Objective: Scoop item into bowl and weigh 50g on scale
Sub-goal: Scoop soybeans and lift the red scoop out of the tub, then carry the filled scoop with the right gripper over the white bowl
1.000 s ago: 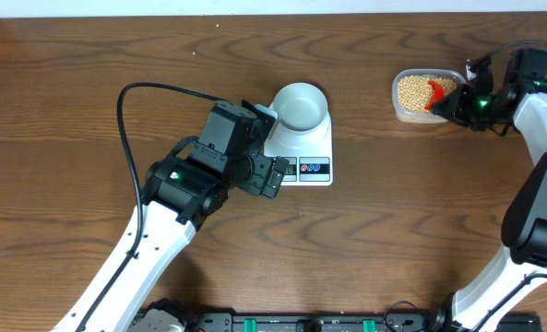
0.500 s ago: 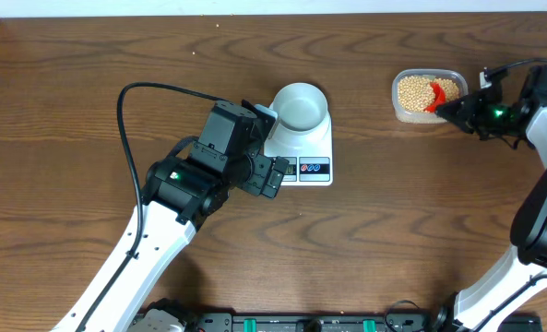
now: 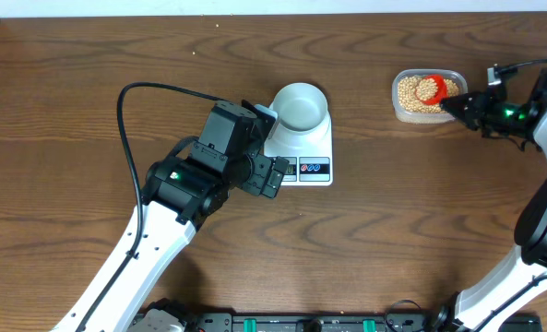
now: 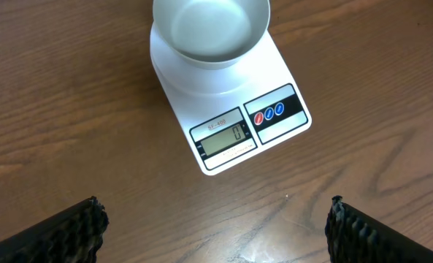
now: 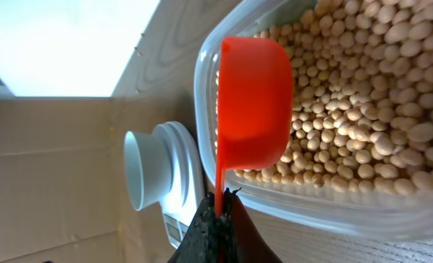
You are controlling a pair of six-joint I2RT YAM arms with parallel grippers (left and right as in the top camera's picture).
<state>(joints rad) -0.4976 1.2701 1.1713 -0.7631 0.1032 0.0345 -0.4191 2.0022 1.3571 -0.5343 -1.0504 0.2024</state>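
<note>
The white scale (image 3: 303,152) stands mid-table with the white bowl (image 3: 301,105) on it; its display (image 4: 223,137) reads 0. In the left wrist view the bowl (image 4: 210,29) is empty. My left gripper (image 3: 266,145) hovers at the scale's left edge, open, nothing between its fingers (image 4: 70,230). At the far right, tan beans (image 3: 411,92) fill a clear tub (image 3: 427,115). My right gripper (image 3: 459,104) is shut on the thin handle of a red scoop (image 3: 430,88), whose cup (image 5: 253,102) lies over the beans (image 5: 362,95). The cup holds beans.
The left arm's black cable (image 3: 125,111) loops over the table left of the scale. The tub's rim (image 5: 333,201) lies close under my right gripper (image 5: 220,199). Beyond the tub, the right wrist view shows the bowl (image 5: 139,179) and scale (image 5: 185,172).
My right arm has risen a little and its wrist has rolled, turning the red scoop over the beans. The left arm, bowl and scale have not moved.
</note>
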